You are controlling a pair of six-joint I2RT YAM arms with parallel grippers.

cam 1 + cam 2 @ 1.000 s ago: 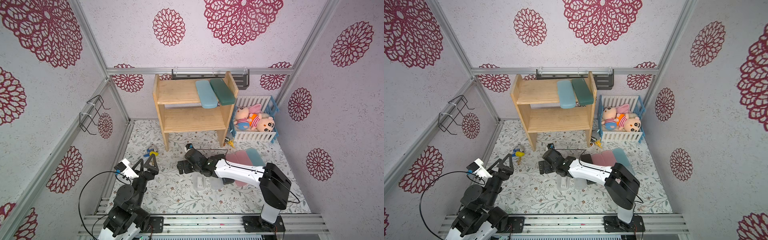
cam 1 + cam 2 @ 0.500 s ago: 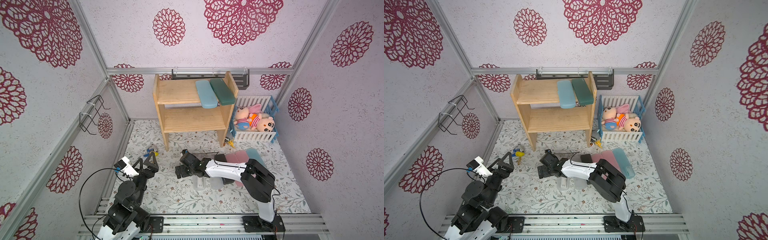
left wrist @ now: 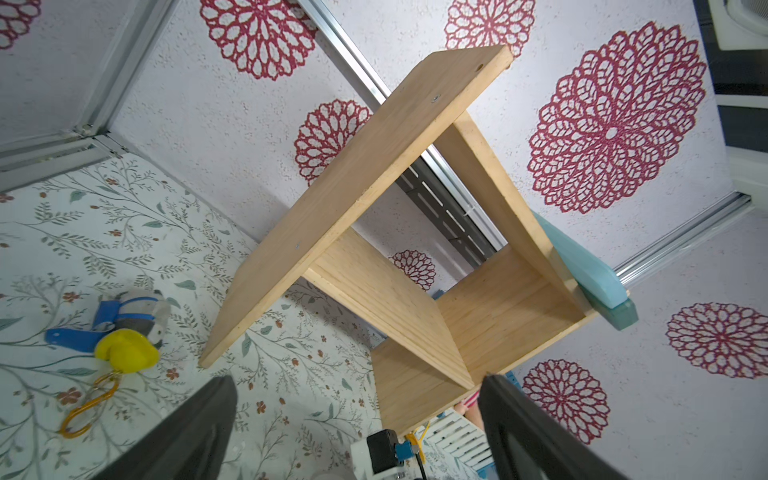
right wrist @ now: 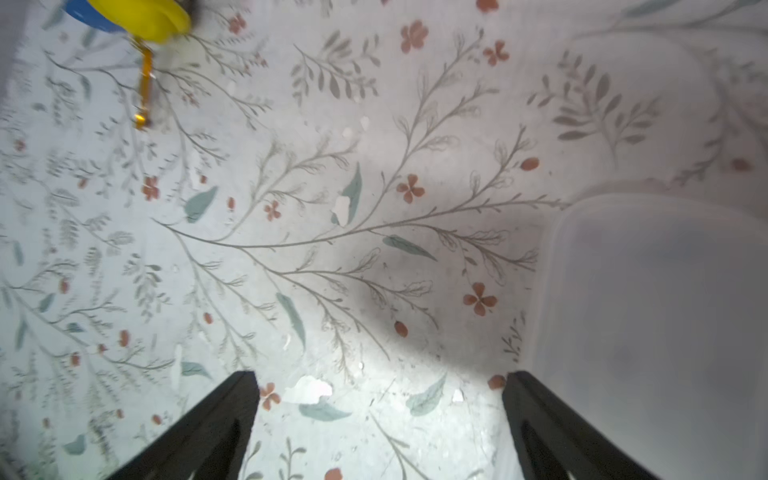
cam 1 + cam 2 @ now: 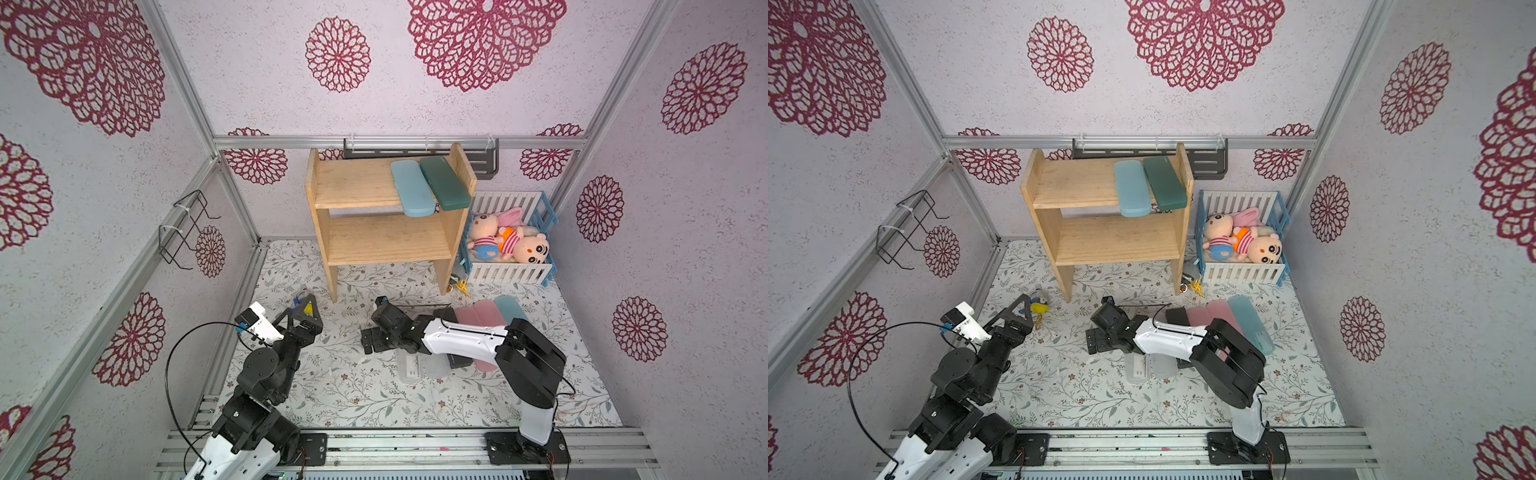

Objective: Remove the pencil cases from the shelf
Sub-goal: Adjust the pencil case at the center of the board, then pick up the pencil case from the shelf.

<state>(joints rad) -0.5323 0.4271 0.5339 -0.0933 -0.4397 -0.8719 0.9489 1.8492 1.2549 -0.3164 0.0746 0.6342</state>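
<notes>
**Jaws wide and empty, two cases up top**

Cases on the light natural-wood two-tier shelf (image 5: 365, 189) number two. A long slim light blue plastic pencil case (image 5: 412, 193) and a dark green plastic pencil case (image 5: 444, 183) lie side by side at the right end of its upper tier, the green one against the side panel. Both overhang the front edge.

Six more lie on the floral-print mat (image 5: 353, 390) in front of the shelf. There are two pink plastic pencil cases (image 5: 484, 311) with a second light blue case (image 5: 509, 309) just beside them. A black case (image 5: 1176, 315) is partly hidden under the right arm, and two frosted white cases (image 5: 419, 368) lie side by side.

The right gripper (image 4: 379, 374) hangs low over the mat, fingers spread wide with nothing between them. One finger is just beside the end of a frosted case; whether they touch I cannot tell.

The left gripper (image 3: 356, 379) is raised near the left wall and points up at the shelf. Its fingers are equally wide apart and hold nothing. A small yellow-and-blue keychain toy (image 3: 126, 349) lies on the mat near it
</notes>
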